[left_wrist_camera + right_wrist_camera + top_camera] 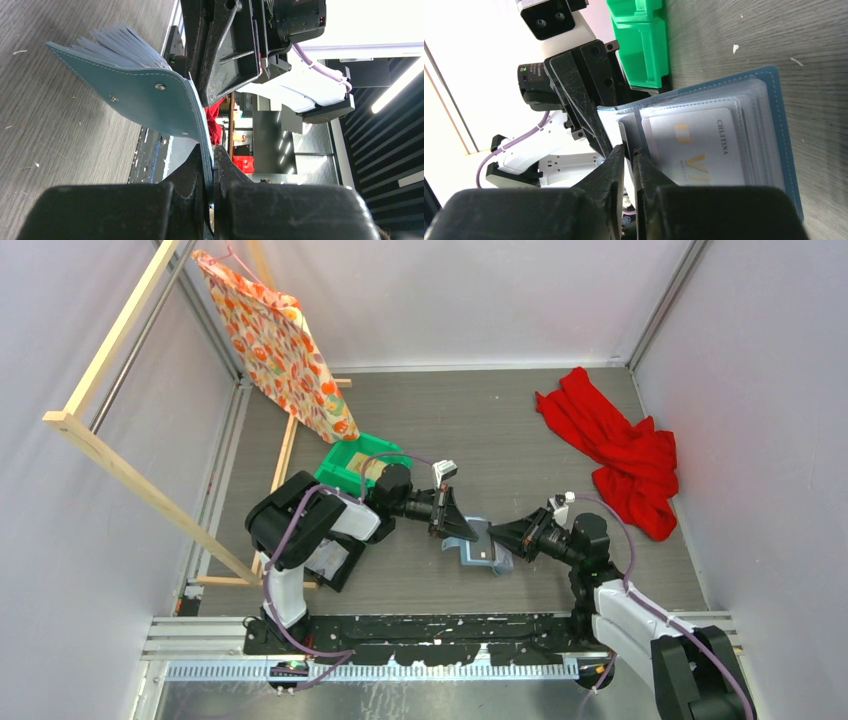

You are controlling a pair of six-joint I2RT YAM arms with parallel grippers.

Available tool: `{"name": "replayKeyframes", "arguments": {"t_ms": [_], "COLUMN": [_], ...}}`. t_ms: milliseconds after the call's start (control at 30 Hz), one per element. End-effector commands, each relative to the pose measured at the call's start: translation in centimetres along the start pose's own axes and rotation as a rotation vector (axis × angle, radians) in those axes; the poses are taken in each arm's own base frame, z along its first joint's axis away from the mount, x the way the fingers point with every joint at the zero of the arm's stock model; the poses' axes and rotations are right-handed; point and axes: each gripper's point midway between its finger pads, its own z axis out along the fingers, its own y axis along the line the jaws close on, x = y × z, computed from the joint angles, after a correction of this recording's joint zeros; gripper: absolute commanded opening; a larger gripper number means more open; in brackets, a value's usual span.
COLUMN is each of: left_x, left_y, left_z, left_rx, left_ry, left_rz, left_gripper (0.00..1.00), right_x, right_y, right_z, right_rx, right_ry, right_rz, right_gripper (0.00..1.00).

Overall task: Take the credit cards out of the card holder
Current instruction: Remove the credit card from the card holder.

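The blue-teal card holder (480, 545) is held open above the table between my two arms. My left gripper (452, 527) is shut on its cover flap (145, 95), and the flap's edge runs down between the jaws (209, 150). In the right wrist view the clear sleeves fan out, and a pale credit card (699, 145) with gold print sits in the top one. My right gripper (629, 147) has its jaws around the lifted edge of a sleeve, with a thin gap still showing between them. I cannot tell whether a card is in that edge.
A green plastic bin (350, 460) stands behind the left arm. A red cloth (620, 450) lies at the back right. A patterned cloth (285, 345) hangs on a wooden rack at the left. The two grippers face each other closely over the card holder.
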Motion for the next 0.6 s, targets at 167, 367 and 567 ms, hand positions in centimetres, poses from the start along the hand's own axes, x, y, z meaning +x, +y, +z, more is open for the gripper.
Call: {"name": "replayKeyframes", "arguments": {"t_ms": [167,367,567], "left_x": [-1.4,-1.5,-1.9], "left_y": [-3.7,-3.3,-3.2], "left_z": [-0.4,-0.6,-1.1], "left_rx": [0.088,0.081,0.093], "left_ry": [-0.037,-0.053,-0.076], "left_rz": [0.137,0.124,0.112], "left_gripper": [0.38,0.39,0.22], "right_x": [0.5,0.5,0.1], "right_y": [1.4,1.1,0.6], "right_z": [-0.3,-0.2,-0.1], "right_rx": [-0.059,-0.047,-0.030], "right_ry": [0.016,0.014,-0.003], "right_rz": [-0.016,-0.017,-0.012], "right_gripper": [0.01,0.01,0.01]}}
